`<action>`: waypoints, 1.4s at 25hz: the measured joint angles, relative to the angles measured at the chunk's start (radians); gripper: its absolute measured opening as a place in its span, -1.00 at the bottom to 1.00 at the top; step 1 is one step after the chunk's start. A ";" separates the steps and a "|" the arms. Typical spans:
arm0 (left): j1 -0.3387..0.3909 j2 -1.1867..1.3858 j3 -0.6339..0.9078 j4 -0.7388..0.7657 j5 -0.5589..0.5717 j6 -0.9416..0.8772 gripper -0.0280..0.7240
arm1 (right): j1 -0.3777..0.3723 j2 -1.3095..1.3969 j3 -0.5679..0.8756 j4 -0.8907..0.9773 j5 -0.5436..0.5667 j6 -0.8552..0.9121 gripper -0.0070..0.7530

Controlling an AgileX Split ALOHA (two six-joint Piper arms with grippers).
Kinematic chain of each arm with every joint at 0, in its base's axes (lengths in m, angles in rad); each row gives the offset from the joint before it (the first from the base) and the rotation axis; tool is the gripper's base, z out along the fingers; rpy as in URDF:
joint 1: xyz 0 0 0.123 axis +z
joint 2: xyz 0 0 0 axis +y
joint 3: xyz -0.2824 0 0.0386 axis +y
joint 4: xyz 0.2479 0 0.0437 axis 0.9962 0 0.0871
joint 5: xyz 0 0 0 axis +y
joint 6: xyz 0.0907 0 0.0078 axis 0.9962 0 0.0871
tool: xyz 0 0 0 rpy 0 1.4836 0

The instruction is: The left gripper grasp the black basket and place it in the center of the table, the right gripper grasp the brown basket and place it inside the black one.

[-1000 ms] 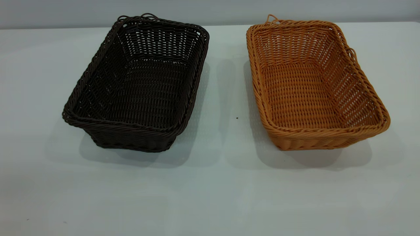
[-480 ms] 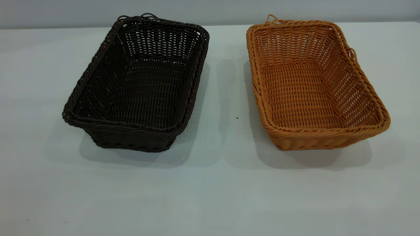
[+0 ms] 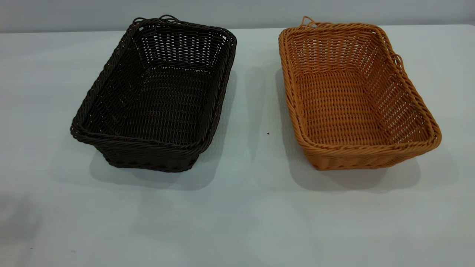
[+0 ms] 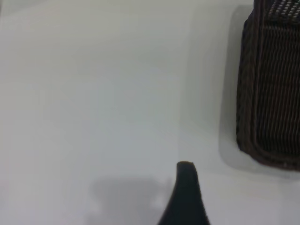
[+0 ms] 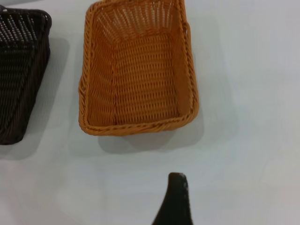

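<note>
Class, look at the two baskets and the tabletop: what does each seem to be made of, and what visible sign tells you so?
Black basket: woven wicker-style strands, possibly synthetic rattan; even weave, braided rim, slight sheen.
Brown basket: the same woven make in orange-tan; uniform strands and open gaps in the walls.
Table: smooth, pale, matte surface, perhaps laminate; it shows soft shadows and no grain.

setting: bare test bench, lab-like | evidence: wide plain pale grey-white tabletop [image 3: 237, 222] against a plain grey wall [image 3: 237, 11] | staged props: dark woven basket [image 3: 156, 100], orange-tan woven basket [image 3: 349, 96], standing apart
</note>
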 joint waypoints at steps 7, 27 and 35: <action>-0.015 0.362 -0.191 -0.136 -0.080 0.185 0.54 | 0.000 0.087 -0.006 0.007 -0.032 0.001 0.54; -0.159 1.095 -0.598 -0.147 -0.146 0.314 0.54 | 0.000 0.406 -0.067 0.037 -0.089 0.034 0.54; -0.233 1.285 -0.719 -0.147 -0.150 0.315 0.53 | 0.000 0.588 -0.074 0.070 -0.130 0.034 0.54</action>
